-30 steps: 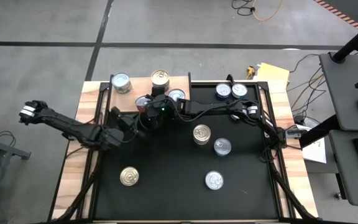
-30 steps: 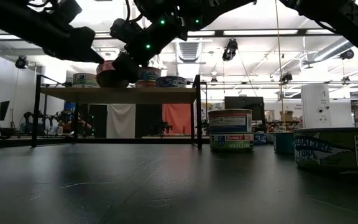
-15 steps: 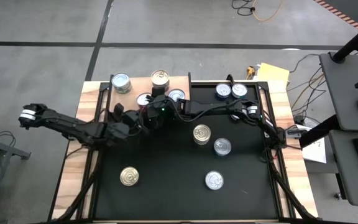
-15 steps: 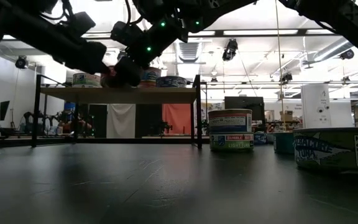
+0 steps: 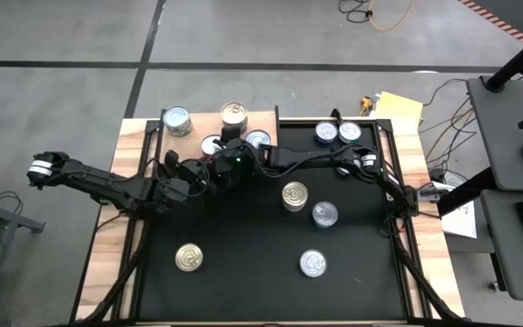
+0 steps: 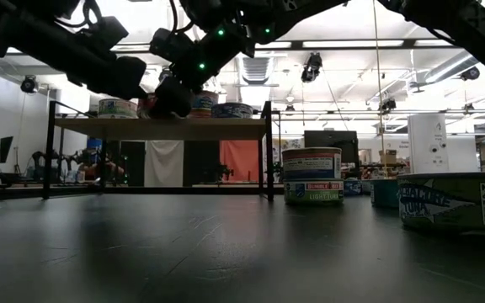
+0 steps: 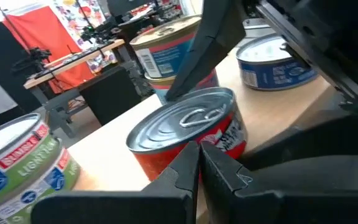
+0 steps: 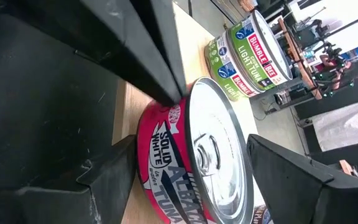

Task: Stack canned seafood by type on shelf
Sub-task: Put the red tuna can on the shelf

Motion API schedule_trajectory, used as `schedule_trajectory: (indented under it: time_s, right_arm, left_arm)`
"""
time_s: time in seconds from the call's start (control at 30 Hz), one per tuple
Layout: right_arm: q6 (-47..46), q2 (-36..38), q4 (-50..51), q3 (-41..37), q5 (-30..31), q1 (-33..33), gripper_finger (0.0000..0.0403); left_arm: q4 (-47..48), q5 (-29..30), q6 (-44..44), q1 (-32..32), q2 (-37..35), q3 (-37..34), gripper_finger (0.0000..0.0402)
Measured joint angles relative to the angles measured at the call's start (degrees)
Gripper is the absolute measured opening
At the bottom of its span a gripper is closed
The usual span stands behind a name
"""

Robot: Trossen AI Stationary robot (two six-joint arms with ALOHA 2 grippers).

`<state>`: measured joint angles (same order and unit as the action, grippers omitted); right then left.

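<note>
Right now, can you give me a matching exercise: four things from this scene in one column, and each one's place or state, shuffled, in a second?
Things
1. red-labelled can
2. green-labelled can
3. left end effector
4. gold-topped can at the lower left of the high view

Places or states
A. on the black table, away from the shelf
B. shut, close to the red-labelled can
C. on the shelf, between the open fingers of the right end effector
D. at the shelf's left end

Pairs: 1-C, 2-D, 3-B, 4-A

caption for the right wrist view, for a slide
Right gripper open around a red-labelled tuna can standing on the wooden shelf, a green-labelled can beyond it.
</note>
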<state>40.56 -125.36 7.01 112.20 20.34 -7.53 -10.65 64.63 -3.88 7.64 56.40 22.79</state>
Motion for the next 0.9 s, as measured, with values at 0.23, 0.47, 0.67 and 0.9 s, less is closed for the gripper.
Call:
schedule_trajectory:
  time_s: [0.23,0.47,0.67,0.9]
  right_arm:
    - [-1.93,0.00,0.02,0.00,0.02,-0.02,0.0311]
    - [-2.46,0.00,0.29,0.00,0.20,-0.02,0.0325]
    - [-2.45,0.02,1.26,0.00,0.48,0.09,0.0323]
    - [-2.43,0.42,1.76,0.00,0.63,0.76,0.0311]
  left_arm:
    - [0.20,2.25,0.39,-0.72,0.02,0.00,0.0000]
    - [0.94,2.37,0.42,-1.46,-0.17,0.02,0.0000]
    - [2.00,2.33,1.51,-0.07,-2.63,0.02,0.0000]
    - [4.74,2.31,1.74,4.50,-7.97,0.04,0.0000]
